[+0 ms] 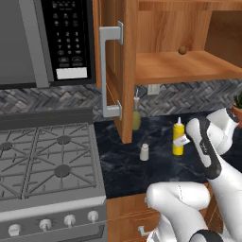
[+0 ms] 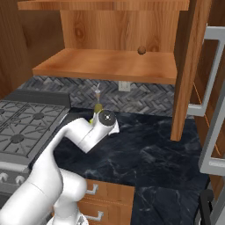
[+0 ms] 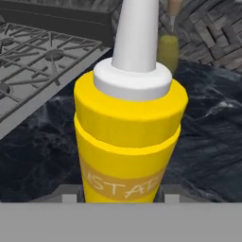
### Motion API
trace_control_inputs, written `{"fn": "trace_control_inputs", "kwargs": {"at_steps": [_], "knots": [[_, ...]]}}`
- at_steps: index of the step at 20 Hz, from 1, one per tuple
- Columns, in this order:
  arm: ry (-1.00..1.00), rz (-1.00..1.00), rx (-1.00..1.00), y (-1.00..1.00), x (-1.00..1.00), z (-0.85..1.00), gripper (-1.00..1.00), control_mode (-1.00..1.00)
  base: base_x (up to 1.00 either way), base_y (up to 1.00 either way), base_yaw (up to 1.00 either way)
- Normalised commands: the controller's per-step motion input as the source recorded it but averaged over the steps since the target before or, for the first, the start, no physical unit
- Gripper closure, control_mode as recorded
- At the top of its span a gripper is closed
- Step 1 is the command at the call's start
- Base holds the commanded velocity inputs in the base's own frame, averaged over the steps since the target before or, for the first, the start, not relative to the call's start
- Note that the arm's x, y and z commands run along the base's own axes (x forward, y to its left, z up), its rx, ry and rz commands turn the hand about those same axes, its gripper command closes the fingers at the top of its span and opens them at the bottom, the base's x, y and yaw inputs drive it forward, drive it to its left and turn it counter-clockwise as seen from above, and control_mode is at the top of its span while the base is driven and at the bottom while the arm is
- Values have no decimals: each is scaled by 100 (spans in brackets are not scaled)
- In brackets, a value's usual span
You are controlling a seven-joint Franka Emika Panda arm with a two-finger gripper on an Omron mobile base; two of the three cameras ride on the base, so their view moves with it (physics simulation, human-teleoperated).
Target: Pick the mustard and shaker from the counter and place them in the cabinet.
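Yellow plastic takes up most of our hand view: the mustard [image 3: 127, 142], a squeeze bottle with a white collar and a tall pointed nozzle, stands upright right in front of the camera, its brown label band low on the body between the two finger tips [image 3: 69, 194], which sit tight against either side of it, so we read the gripper [image 3: 120, 196] as closed on the bottle. From the left base view we see the same bottle [image 1: 177, 137] standing on the dark marbled counter [image 1: 123, 165], with the white arm reaching in from the right and the hand up against its right side. The shaker [image 1: 144, 152], small and pale, stands on the counter to the left of the mustard and a little nearer the front edge, clear of it. A slim olive-green bottle [image 1: 136, 116] stands further back beside the open cabinet door [image 1: 124, 71], which carries a long silver bar handle [image 1: 108, 71]. Above, the wooden cabinet [image 1: 184, 66] is open, and a small brown ball [image 1: 182, 49] rests on its shelf. The gas stove [image 1: 45, 160] sits to the left of the counter, with the microwave [image 1: 47, 40] above it. In the right base view the arm hides most of the mustard, and we can only make out a sliver of yellow beside the wrist.
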Motion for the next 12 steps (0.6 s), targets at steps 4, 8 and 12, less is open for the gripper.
{"fn": "trace_control_inputs", "kwargs": {"at_steps": [4,8,12], "knots": [[-11,2,0,29,-32,69,100,-100,0,0,0],[-14,0,0,15,-40,72,100,-100,0,0,0],[-15,0,0,18,-26,68,100,-100,0,0,0]]}}
